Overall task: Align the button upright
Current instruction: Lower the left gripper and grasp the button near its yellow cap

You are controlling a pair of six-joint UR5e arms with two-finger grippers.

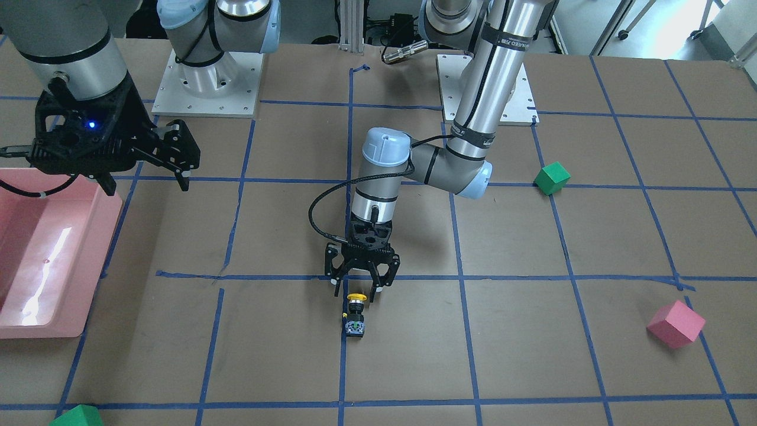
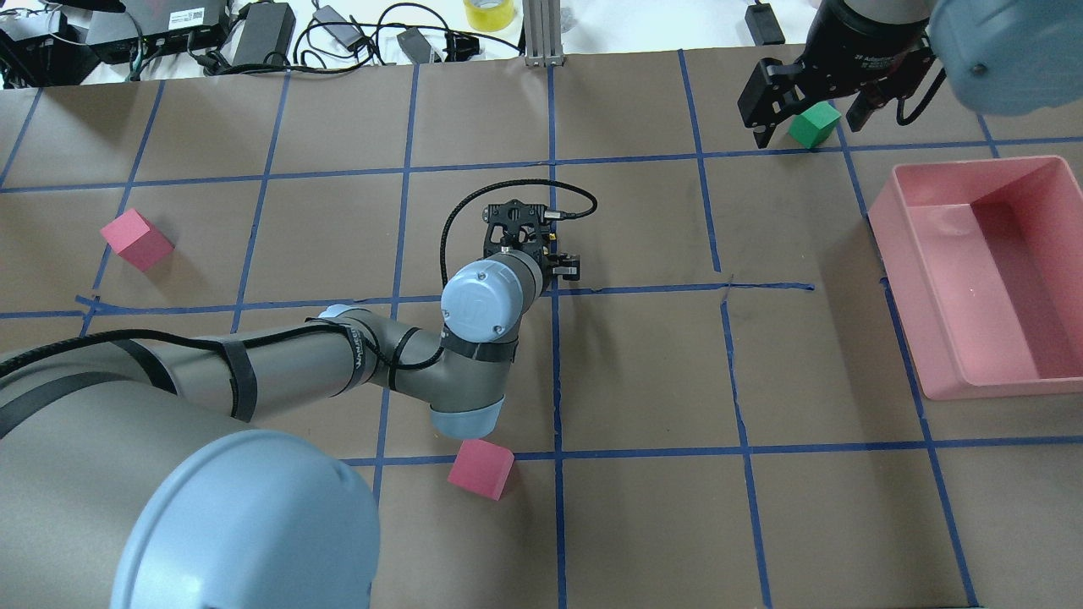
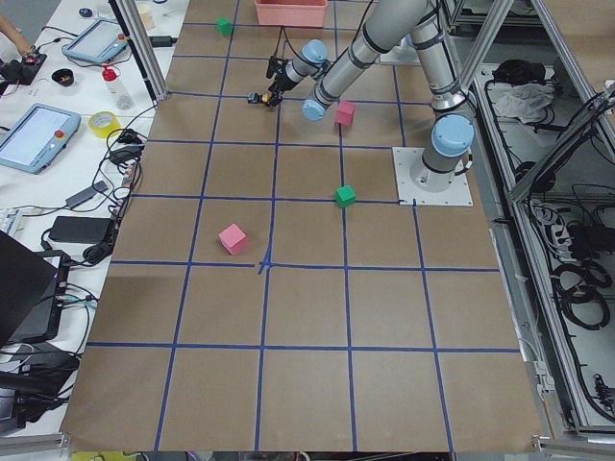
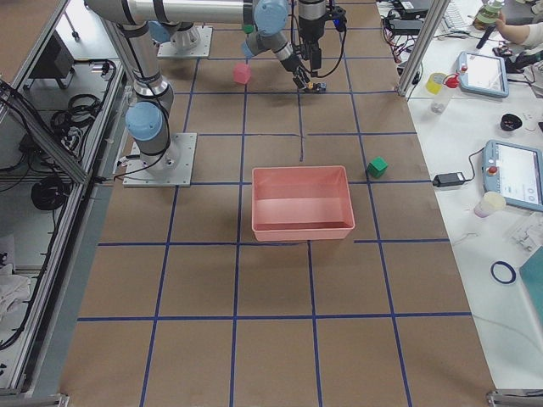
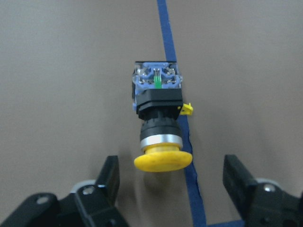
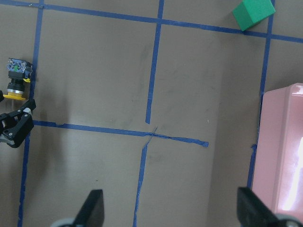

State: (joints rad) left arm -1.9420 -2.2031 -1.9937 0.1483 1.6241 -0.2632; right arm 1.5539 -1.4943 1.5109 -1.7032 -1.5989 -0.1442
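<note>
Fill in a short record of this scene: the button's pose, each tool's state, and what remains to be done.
Button: lying on its side, yellow cap pointing toward the robot
Left tool: open, fingers either side of the cap, not gripping
Right tool: open, empty, near the pink tray
Remaining: button not yet upright

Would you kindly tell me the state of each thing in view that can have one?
Small yellow-capped push-button switch: lying on its side, not gripped.
Left gripper: open, jaws either side of the switch's cap, not touching.
Right gripper: open, empty.
Pink plastic bin: empty.
</note>
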